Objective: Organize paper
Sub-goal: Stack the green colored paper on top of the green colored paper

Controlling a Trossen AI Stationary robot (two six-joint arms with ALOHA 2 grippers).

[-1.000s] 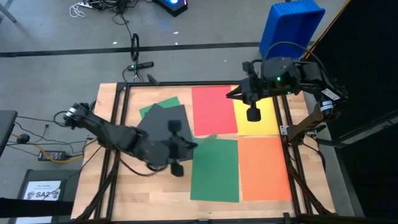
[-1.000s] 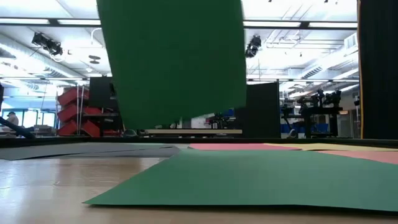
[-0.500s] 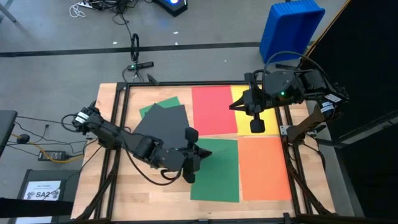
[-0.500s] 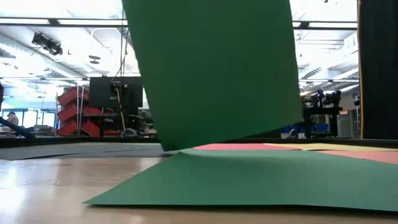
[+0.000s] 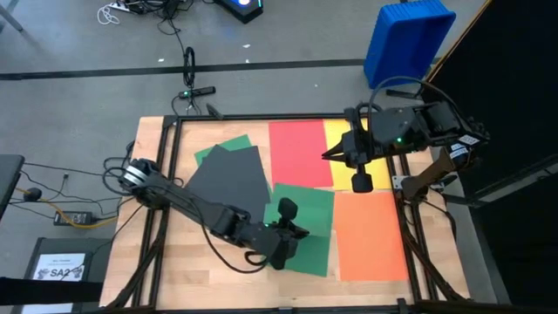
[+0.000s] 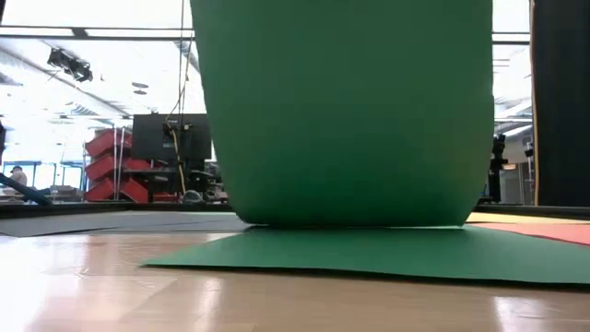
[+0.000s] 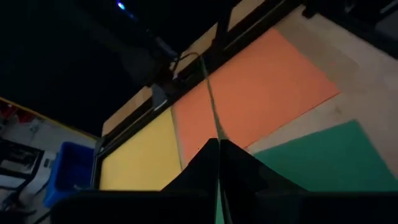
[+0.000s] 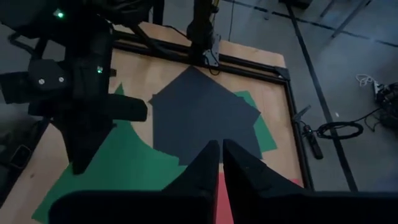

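Jaws of the left gripper [image 5: 289, 234] were pinched on the green sheet [image 5: 307, 228], best dragged slowly; right gripper [image 5: 336, 153] was closed, empty.

paper [image 5: 301, 227]: green, red, yellow, orange, dark grey | bin [image 5: 404, 37]: blue

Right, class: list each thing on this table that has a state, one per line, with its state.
Large green paper sheet: one edge lifted, curled upright.
Dark grey paper sheet: flat, overlapping a second green sheet.
Left gripper: fingers shut on the large green sheet's edge.
Right gripper: fingers shut, holding nothing.
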